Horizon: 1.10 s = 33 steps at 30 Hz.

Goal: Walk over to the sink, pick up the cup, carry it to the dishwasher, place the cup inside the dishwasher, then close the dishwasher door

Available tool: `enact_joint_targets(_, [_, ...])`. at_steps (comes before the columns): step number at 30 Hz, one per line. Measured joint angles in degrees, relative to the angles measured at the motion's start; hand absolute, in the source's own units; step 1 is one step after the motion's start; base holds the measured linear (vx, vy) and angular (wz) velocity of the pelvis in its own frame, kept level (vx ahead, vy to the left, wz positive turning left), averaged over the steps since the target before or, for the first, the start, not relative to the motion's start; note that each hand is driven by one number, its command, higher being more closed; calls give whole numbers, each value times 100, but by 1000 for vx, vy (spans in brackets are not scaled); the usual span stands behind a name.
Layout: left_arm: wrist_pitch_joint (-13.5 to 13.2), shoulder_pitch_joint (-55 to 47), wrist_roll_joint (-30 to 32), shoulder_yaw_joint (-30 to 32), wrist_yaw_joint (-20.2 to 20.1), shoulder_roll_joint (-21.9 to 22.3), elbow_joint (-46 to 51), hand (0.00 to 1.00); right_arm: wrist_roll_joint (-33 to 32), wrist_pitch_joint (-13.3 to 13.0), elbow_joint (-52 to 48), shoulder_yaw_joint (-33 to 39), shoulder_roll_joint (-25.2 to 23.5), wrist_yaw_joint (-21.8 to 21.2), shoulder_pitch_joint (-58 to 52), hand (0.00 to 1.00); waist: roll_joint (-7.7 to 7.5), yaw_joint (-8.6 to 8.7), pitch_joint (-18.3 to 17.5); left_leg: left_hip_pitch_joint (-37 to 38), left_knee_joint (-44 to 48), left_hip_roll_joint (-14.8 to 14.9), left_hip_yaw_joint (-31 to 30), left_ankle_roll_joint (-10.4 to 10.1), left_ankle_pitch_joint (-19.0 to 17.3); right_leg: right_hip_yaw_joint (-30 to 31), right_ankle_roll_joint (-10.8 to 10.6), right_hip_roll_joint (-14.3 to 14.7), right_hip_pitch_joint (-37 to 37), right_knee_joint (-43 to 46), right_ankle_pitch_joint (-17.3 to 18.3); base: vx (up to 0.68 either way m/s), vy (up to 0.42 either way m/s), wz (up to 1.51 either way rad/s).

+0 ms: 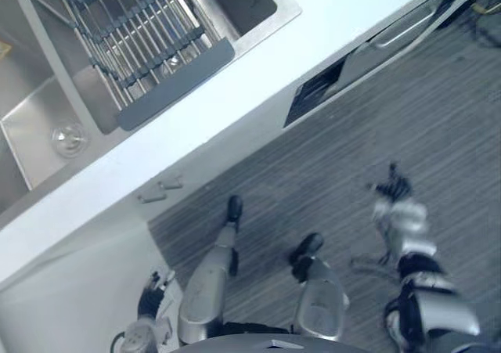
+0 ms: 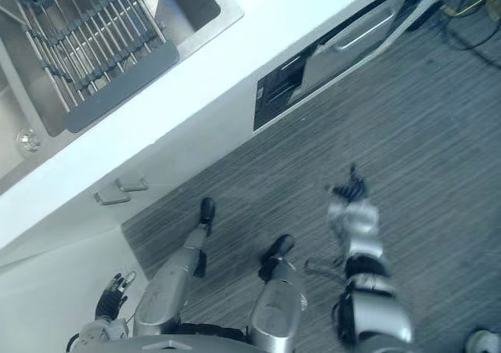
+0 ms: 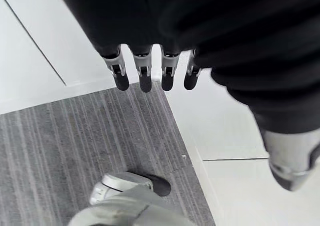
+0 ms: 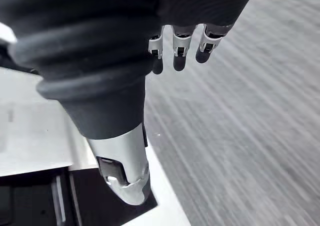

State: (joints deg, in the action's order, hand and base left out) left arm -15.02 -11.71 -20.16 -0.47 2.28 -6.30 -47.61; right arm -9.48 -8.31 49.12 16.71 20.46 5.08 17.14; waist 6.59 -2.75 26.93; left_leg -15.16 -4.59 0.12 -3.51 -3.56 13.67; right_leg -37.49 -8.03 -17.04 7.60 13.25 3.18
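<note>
Head views: cup (image 1: pixel 69 139) sits in the sink (image 1: pixel 31 126), in the basin beside the rack (image 1: pixel 133 40). It is far ahead of the left hand (image 1: pixel 151 294), past the counter (image 1: pixel 258 79), and well apart from both hands. Left hand hangs low, just beside the white cabinet (image 1: pixel 86 290). Right hand (image 1: pixel 393 189) hangs over the striped floor (image 1: pixel 352 149), well apart from the left one. Dishwasher (image 2: pixel 286 87) is ahead of the right hand, under the counter. There is a dark gap next to its handled door (image 2: pixel 360 34). Door looks ajar, can't tell how far. Left wrist: fingers (image 3: pixel 145 78) straight, in a row, thumb (image 3: pixel 290 161) well off to the side. Hand is wide and empty, with the floor and cabinet edge past the fingertips. Right wrist: fingers (image 4: pixel 175 45) straight, side by side, thumb (image 4: pixel 125 176) apart from them. This hand is also wide and empty. Floor lies beyond the fingertips, and the dishwasher's dark front shows just by the thumb.
</note>
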Motion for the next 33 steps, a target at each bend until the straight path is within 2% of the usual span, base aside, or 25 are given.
enact_joint_targets(1, [-9, 0, 1, 56, 6, 1, -51, 0, -46, -76, 90, 62, -187, -13, -160, 0, -45, 0, -52, 55, -1, 12, 34, -24, -23, 3, -5, 39, -89, -91, -36, -62, -38, -9])
enact_joint_targets(2, [-87, 0, 11, 106, 53, -9, -193, 0, -243, -297, 306, 161, -497, -143, -493, 0, -106, -6, -211, 136, -21, 29, 57, -55, -74, -4, -16, 108, -230, -280, -89, -80, -32, -8])
enact_joint_targets(3, [-131, 1, 16, 221, 117, 19, -319, 0, -385, -499, 490, 201, -757, -233, -819, 0, -150, -18, -407, 194, -36, 55, 88, 10, -164, -11, 2, 170, -325, -402, -98, -91, -38, -7])
enact_joint_targets(4, [-139, 1, 16, 298, 126, 33, -374, 0, -425, -563, 593, 206, -882, -283, -953, 0, -186, -21, -492, 234, -37, 58, 108, 27, -185, -9, -17, 187, -374, -443, -85, -86, -32, -7])
enact_joint_targets(5, [-187, 4, 18, 510, 113, 69, -568, 0, -479, -753, 911, 217, -1212, -485, -1356, 0, -312, -13, -823, 297, -38, 58, 236, 115, -253, -6, -39, 194, -445, -495, -65, 0, 0, 0])
enact_joint_targets(6, [-210, 15, 18, 560, 103, 78, -612, 0, -479, -808, 994, 248, -1320, -569, -1446, 0, -360, -7, -872, 372, -39, 55, 256, 137, -273, -7, -52, 193, -526, -501, -47, 0, 0, 0])
enact_joint_targets(7, [-232, 23, 19, 614, 92, 82, -644, 0, -479, -827, 1064, 271, -1409, -628, -1528, 0, -408, -5, -908, 454, -39, 49, 281, 153, -291, -4, -64, 188, -611, -503, -22, 13, -26, 10])
enact_joint_targets(11, [-299, 98, 19, 768, 10, 90, -825, 0, -474, -697, 1258, 443, -1786, -1036, -1984, 0, -840, 6, -1206, 934, -38, -78, 565, 287, -438, 35, -264, 4, -1099, -312, 277, 41, -10, 27])
enact_joint_targets(12, [-295, 85, 20, 841, -2, 30, -828, 0, -442, -624, 1258, 454, -1845, -1100, -2038, 0, -1035, -31, -1300, 1066, -28, -185, 703, 361, -524, 32, -504, -177, -1204, -227, 335, 129, 43, 26])
enact_joint_targets(13, [-285, 38, 18, 915, 8, 25, -808, 0, -405, -596, 1263, 489, -1896, -1138, -2131, 0, -1157, -90, -1472, 1170, 5, -301, 860, 414, -716, 23, -763, -375, -1325, 44, 288, 154, 43, 30])
enact_joint_targets(14, [-289, 22, 22, 931, 14, 57, -807, 0, -398, -573, 1262, 507, -1843, -1149, -2154, 0, -1146, -76, -1507, 1225, -11, -298, 790, 423, -693, 172, -653, -452, -1297, 365, 202, 129, 28, 49])
enact_joint_targets(15, [-281, 35, 24, 929, 20, 114, -836, 0, -382, -529, 1246, 545, -1781, -1167, -2080, 0, -1086, -31, -1548, 1251, 89, -294, 677, 495, -732, 543, -355, -519, -1116, 939, -77, 125, 73, 61])
enact_joint_targets(16, [-282, 46, 31, 885, 20, 232, -820, 0, -379, -521, 1236, 538, -1760, -1224, -2072, 0, -811, -47, -1605, 1375, 219, -133, 525, 564, -804, 1189, -91, -382, -789, 1596, -618, 187, 121, 82])
enact_joint_targets(17, [-275, 78, 63, 852, 32, 284, -826, 0, -414, -539, 1198, 538, -1813, -1241, -2014, 0, -731, -33, -1568, 1412, 368, -1, 281, 651, -921, 1668, -178, -101, -601, 1999, -399, 185, 106, 80])
enact_joint_targets(19, [-256, 126, 128, 922, 108, 256, -837, 0, -434, -652, 1129, 533, -1976, -1260, -2058, 0, -815, -5, -1602, 1515, 383, 16, -199, 722, -973, 2029, -63, 546, -534, 1740, 419, 134, -3, 103])
enact_joint_targets(21, [-239, 163, 254, 987, 115, 244, -897, 0, -484, -753, 1047, 531, -2052, -1250, -2184, 0, -864, -7, -1619, 1690, 317, -64, -525, 718, -1024, 2284, 27, 933, -516, 1247, 686, 161, -52, 104])
enact_joint_targets(22, [-217, 175, 355, 1118, 117, 294, -925, 0, -484, -795, 1018, 519, -2089, -1250, -2255, 0, -868, -7, -1652, 1793, 270, -159, -672, 750, -1061, 2589, 20, 1054, -430, 989, 696, 160, -83, 89])
enact_joint_targets(25, [-146, 139, 589, 1369, 107, 369, -922, 0, -487, -805, 908, 438, -2135, -1247, -2396, 0, -890, 97, -1796, 1829, 255, -270, -697, 774, -1199, 3084, 222, 1159, -360, 498, 466, 97, -86, 87])
enact_joint_targets(26, [-133, 130, 654, 1448, 106, 369, -910, 0, -486, -805, 834, 433, -2228, -1244, -2500, 0, -983, 115, -1948, 1831, 215, -323, -513, 744, -1229, 3073, 253, 1103, -389, 196, -3, 209, -161, 81])
enact_joint_targets(27, [-122, 132, 683, 1587, 110, 397, -919, 0, -477, -783, 831, 429, -2274, -1250, -2601, 0, -1070, 65, -2113, 1868, 191, -391, -406, 681, -1212, 3041, 282, 998, -447, 28, -160, 270, -188, 52])
enact_joint_targets(28, [-113, 107, 679, 1642, 114, 454, -925, 0, -475, -773, 811, 426, -2278, -1257, -2579, 0, -1054, 17, -2192, 1886, 194, -369, -381, 673, -1222, 3070, 277, 1024, -536, -121, -150, 300, -189, 1])
enact_joint_targets(29, [-114, 60, 682, 1665, 112, 529, -928, 0, -467, -781, 780, 426, -2280, -1262, -2529, 0, -968, -25, -2270, 1893, 197, -335, -356, 620, -1261, 3059, 286, 1082, -662, -371, -146, 230, -134, -9])
enact_joint_targets(33, [-136, 166, 676, 1650, 106, 807, -950, 0, -455, -773, 798, 415, -2216, -1392, -2403, 0, -789, -28, -2356, 1927, 101, -255, -231, 532, -1317, 3065, 291, 1167, -851, -784, -148, 135, -100, -4])
